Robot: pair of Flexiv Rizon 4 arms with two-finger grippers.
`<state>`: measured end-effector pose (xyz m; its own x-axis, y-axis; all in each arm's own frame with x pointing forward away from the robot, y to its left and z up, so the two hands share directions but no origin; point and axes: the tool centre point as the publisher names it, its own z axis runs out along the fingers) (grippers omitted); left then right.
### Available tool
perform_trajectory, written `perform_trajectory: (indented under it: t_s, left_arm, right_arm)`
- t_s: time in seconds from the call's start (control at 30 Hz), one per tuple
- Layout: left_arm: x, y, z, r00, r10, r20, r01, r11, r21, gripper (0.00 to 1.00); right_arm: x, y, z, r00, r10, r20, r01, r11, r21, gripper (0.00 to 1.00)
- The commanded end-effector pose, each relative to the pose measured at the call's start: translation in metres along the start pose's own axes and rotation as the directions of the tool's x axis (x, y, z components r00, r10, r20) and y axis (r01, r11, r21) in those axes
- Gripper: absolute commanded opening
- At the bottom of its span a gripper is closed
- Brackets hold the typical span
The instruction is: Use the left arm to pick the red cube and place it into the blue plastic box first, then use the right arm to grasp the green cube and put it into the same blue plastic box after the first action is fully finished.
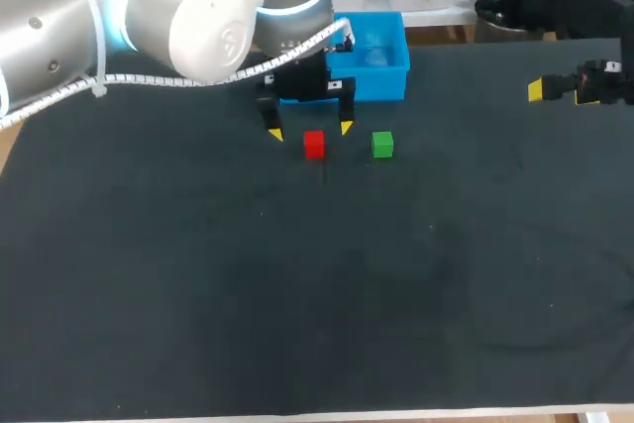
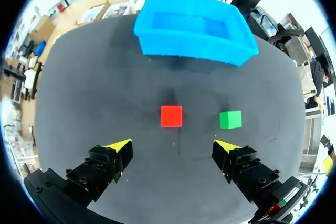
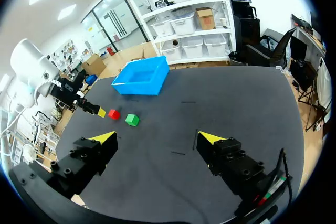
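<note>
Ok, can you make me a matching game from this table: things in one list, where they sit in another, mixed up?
Things: 1 red cube; 2 green cube; 3 blue plastic box; 4 right gripper.
Places: A at the table's far side, no cube inside; B away from both cubes, fingers open; C ahead of the left gripper, facing the gap between its fingers; D beside the red cube, outside that gap.
Pairs: 1-C; 2-D; 3-A; 4-B.
</note>
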<state>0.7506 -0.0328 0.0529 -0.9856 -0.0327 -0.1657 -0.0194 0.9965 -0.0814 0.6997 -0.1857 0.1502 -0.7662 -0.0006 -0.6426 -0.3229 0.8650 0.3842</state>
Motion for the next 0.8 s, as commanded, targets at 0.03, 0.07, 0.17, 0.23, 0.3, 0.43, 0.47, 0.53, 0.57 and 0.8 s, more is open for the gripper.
perform_trajectory:
  t_s: [0.03,0.07,0.17,0.23,0.3,0.43,0.47,0.53,0.57,0.8]
  left_arm:
    - [-0.011,-0.005,0.014,1.000,0.006,-0.019,-0.006,1.000,0.000,1.00]
    - [-0.013,-0.006,0.017,1.000,0.008,-0.023,-0.009,1.000,-0.008,1.00]
    - [-0.019,-0.009,0.021,1.000,0.018,-0.023,-0.019,1.000,-0.023,1.00]
    - [-0.023,-0.010,0.024,1.000,0.018,-0.023,-0.019,0.999,-0.029,1.00]
    - [-0.026,-0.011,0.025,0.999,0.024,-0.022,-0.025,0.999,-0.043,1.00]
    - [-0.029,-0.012,0.032,0.999,0.032,-0.030,-0.034,0.997,-0.066,1.00]
    - [-0.030,-0.012,0.034,0.999,0.032,-0.034,-0.034,0.997,-0.068,1.00]
    - [-0.028,-0.010,0.039,0.999,0.029,-0.044,-0.032,0.996,-0.078,1.00]
    - [-0.028,-0.010,0.040,0.999,0.027,-0.047,-0.031,0.996,-0.080,1.00]
    - [-0.018,0.000,0.052,0.997,-0.006,-0.079,-0.002,0.995,-0.099,1.00]
  right_arm:
    - [0.000,0.000,0.000,1.000,0.000,0.000,0.000,1.000,0.000,1.00]
    - [0.000,0.000,0.000,1.000,0.000,0.000,0.000,1.000,0.000,1.00]
    - [0.000,0.000,0.000,1.000,0.000,0.000,0.000,1.000,0.000,1.00]
    - [0.000,0.000,0.000,1.000,0.000,0.000,0.000,1.000,0.000,1.00]
    - [0.000,0.000,0.000,1.000,0.000,0.000,0.000,1.000,0.000,1.00]
    - [0.000,0.000,0.000,1.000,0.000,0.000,0.000,1.000,0.000,1.00]
    - [0.000,0.000,0.000,1.000,0.000,0.000,0.000,1.000,0.000,1.00]
    - [0.000,0.000,0.000,1.000,0.000,0.000,0.000,1.000,0.000,1.00]
    - [0.000,0.000,0.000,1.000,0.000,0.000,0.000,1.000,0.000,1.00]
    - [0.000,0.000,0.000,1.000,0.000,0.000,0.000,1.000,0.000,1.00]
